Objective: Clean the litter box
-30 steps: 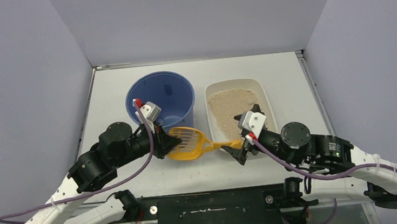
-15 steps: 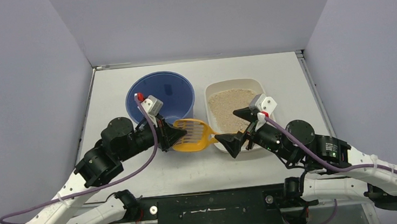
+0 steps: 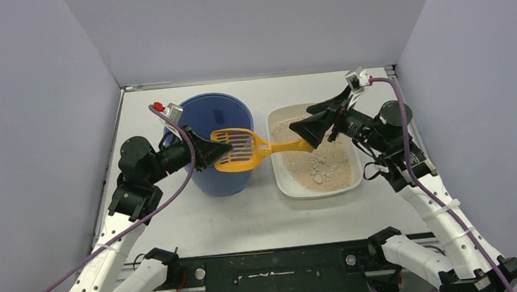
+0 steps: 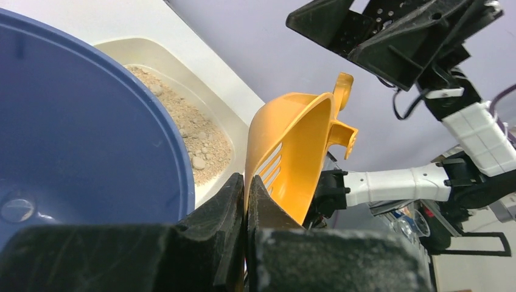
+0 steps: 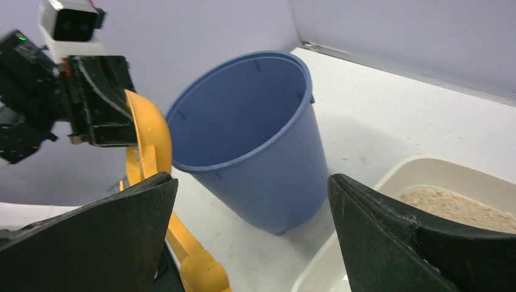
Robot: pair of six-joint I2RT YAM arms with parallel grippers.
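Observation:
The cream litter box (image 3: 281, 181) holds tan granules with a few clumps (image 3: 321, 170) near its front. It also shows in the left wrist view (image 4: 238, 123) and the right wrist view (image 5: 371, 185). My left gripper (image 3: 212, 152) (image 4: 246, 180) is shut on the front rim of the orange slotted scoop (image 3: 238, 150) (image 4: 301, 146). It holds the scoop level in the air beside the blue bucket (image 3: 203, 115) (image 5: 255, 134). My right gripper (image 3: 308, 128) (image 5: 251, 178) is wide open over the litter box. The scoop's handle end (image 5: 196, 267) lies by its left finger, ungripped.
The bucket stands left of the litter box on the white table (image 3: 248, 217). Grey walls close in the left, right and back. The left arm reaches in beside the bucket's left side.
The left gripper has lifted the scoop a little, at about the bucket's rim height. The right gripper has risen and swung back from the box's front to above it, staying open.

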